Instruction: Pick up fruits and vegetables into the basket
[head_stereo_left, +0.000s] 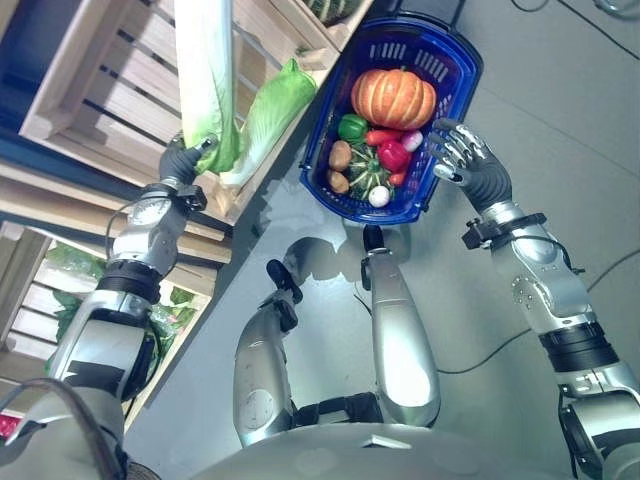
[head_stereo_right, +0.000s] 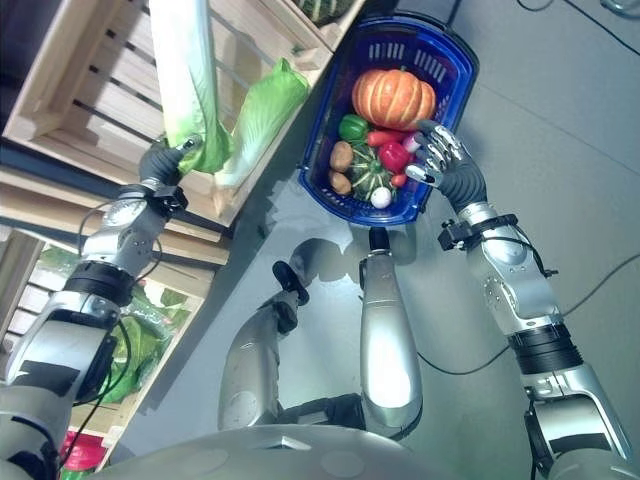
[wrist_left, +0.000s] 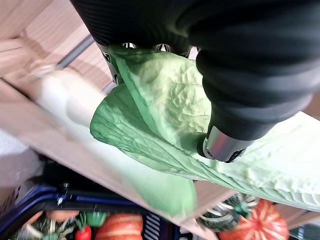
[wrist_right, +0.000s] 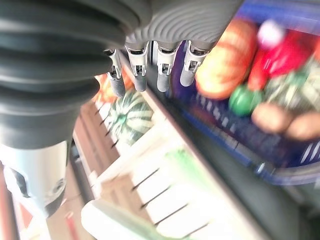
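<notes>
My left hand (head_stereo_left: 184, 160) is shut on the leafy end of a long napa cabbage (head_stereo_left: 205, 90), which sticks up over a wooden crate (head_stereo_left: 90, 70). The left wrist view has its green leaves (wrist_left: 160, 110) under that hand (wrist_left: 250, 65). A second cabbage (head_stereo_left: 270, 112) lies on the crate's edge. The blue basket (head_stereo_left: 316, 150) holds a pumpkin (head_stereo_left: 393, 97), a green pepper (head_stereo_left: 352, 127), a red pepper (head_stereo_left: 393, 155), potatoes (head_stereo_left: 340, 155), a striped squash (head_stereo_left: 365, 175) and small radishes (head_stereo_left: 379, 196). At the basket's right rim my right hand (head_stereo_left: 455, 150) is open, its fingers (wrist_right: 162, 75) loose and holding nothing.
Slatted wooden crates line the stand on the left. A striped squash (wrist_right: 131, 116) lies in the crate beyond the basket. A lower shelf holds leafy greens (head_stereo_left: 75, 265). Grey floor (head_stereo_left: 560, 120) stretches to the right of the basket.
</notes>
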